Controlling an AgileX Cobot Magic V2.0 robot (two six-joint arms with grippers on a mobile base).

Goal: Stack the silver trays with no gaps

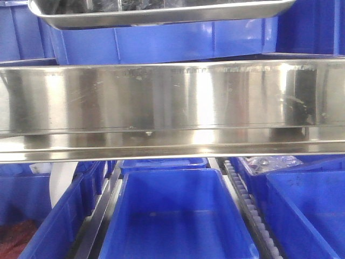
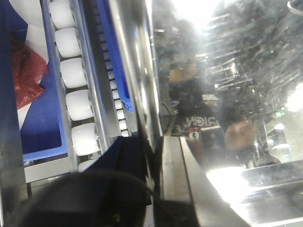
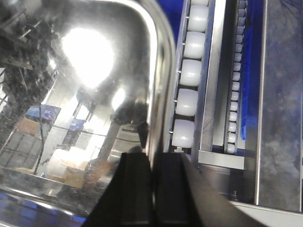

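Closest in, the right pincer point(image 3: 152, 158) is clamped on the rolled rim of a silver tray point(image 3: 71, 94) — one black finger inside the wall, one outside, with only the thin steel between them. The tray is shallow and mirror-bright, with a rounded corner and sloped sides, and lamp glare spreads over its floor. The left pincer point(image 2: 150, 147) bites a tray rim in the same way, its fingers closed against the edge of the shiny steel point(image 2: 227, 71). I cannot tell whether both hold the same tray.

Just past each rim runs a lane of white rollers point(image 3: 187, 101), and on the left side the rollers point(image 2: 75, 104) lie beside a blue bin holding something red point(image 2: 26, 71).

From the front, three blue bins point(image 1: 178, 216) stand in the near row. Above them a long steel rail point(image 1: 172, 102) crosses the full width. Farther up sits one silver tray point(image 1: 161, 13) — only its rim and sloped side show, over another blue bin point(image 1: 161, 46).
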